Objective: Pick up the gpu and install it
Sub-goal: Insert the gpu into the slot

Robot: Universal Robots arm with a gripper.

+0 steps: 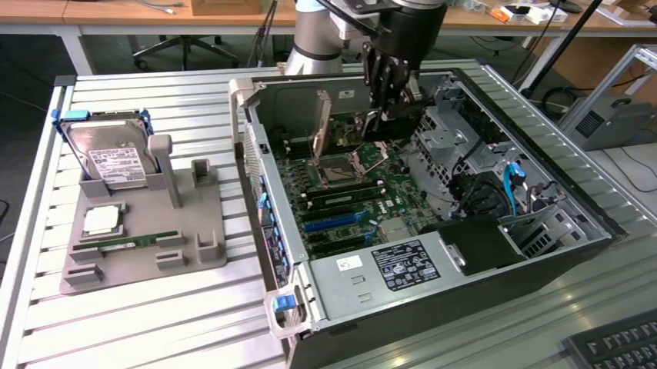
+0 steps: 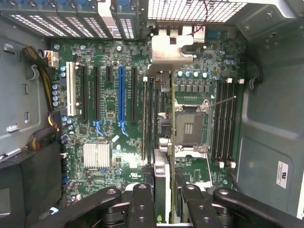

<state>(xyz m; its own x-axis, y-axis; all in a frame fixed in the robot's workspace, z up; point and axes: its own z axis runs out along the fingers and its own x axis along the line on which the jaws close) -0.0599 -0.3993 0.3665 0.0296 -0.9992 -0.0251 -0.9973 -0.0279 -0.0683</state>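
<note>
My gripper is shut on the gpu, which appears edge-on in the wrist view as a thin card running away from my fingers. Its silver end bracket points toward the case's rear grille. In the exterior view the gripper hangs inside the open computer case, with the dark card held above the motherboard near the open CPU socket. The expansion slots, one of them blue, lie beside the card and stand empty.
On the exterior view's left, a grey holder carries a silver hard drive with blue handles, a CPU and a RAM stick. Drive cages and cables crowd the case's other side. A keyboard lies at the lower right.
</note>
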